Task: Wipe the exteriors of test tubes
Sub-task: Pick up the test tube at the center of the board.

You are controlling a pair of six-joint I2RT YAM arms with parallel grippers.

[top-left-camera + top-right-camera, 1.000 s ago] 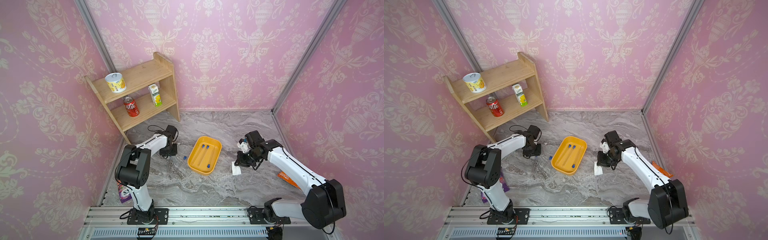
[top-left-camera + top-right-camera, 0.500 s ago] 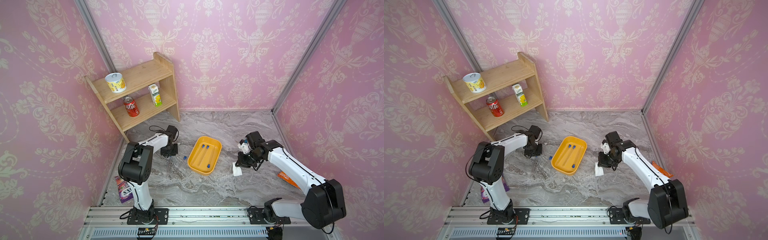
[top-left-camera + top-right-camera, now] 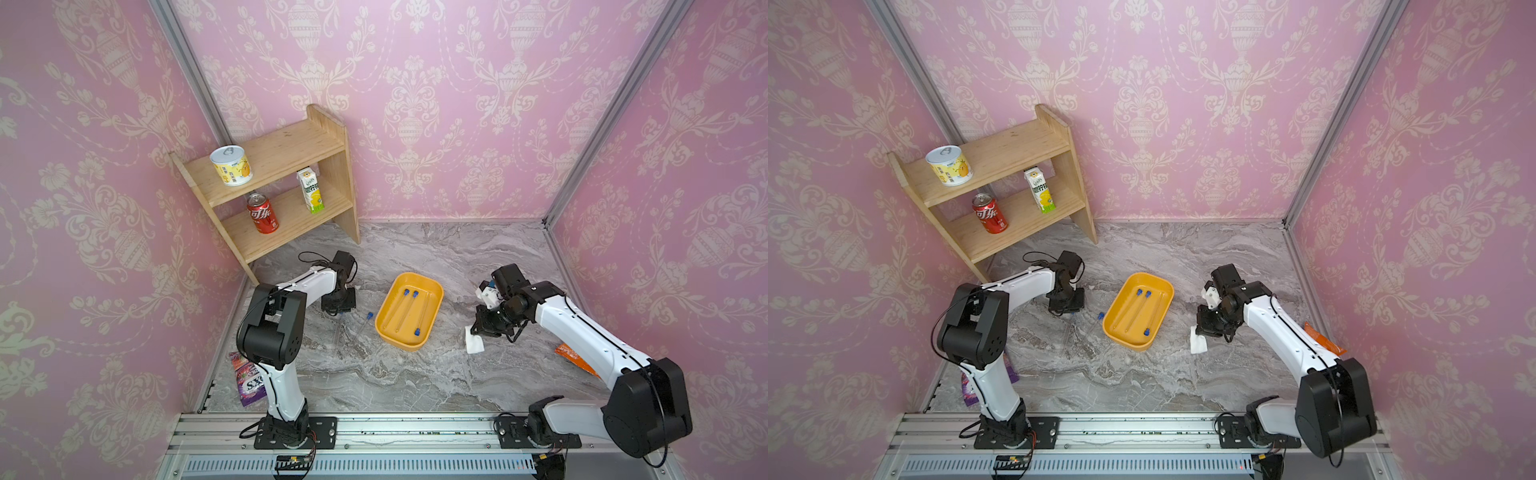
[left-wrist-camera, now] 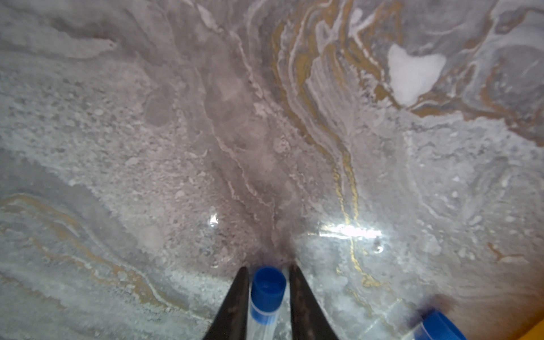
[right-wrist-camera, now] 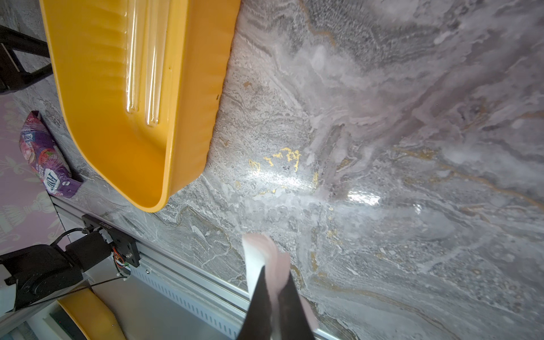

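Three capped test tubes (image 3: 405,312) lie in the yellow tray (image 3: 399,338); their clear bodies also show in the right wrist view (image 5: 153,73). Two more lie on the marble left of the tray, one free (image 3: 369,316) and one under my left gripper (image 3: 338,309). In the left wrist view my left gripper (image 4: 268,266) straddles that tube's blue cap (image 4: 267,290), its jaws narrow with thin gaps, and the tube rests on the table. My right gripper (image 5: 275,273) is shut on the white wiping pad (image 5: 259,256), held just above the table right of the tray (image 3: 474,344).
A wooden shelf (image 3: 282,183) with a tin, a cola can and a carton stands at the back left. A purple packet (image 3: 249,378) lies by the left arm's base, an orange packet (image 3: 575,359) by the right wall. The metal rail (image 3: 374,428) runs along the front.
My left gripper's jaws have narrowed around the capped end of the tube on the table. The right arm and the pad have stayed where they were.
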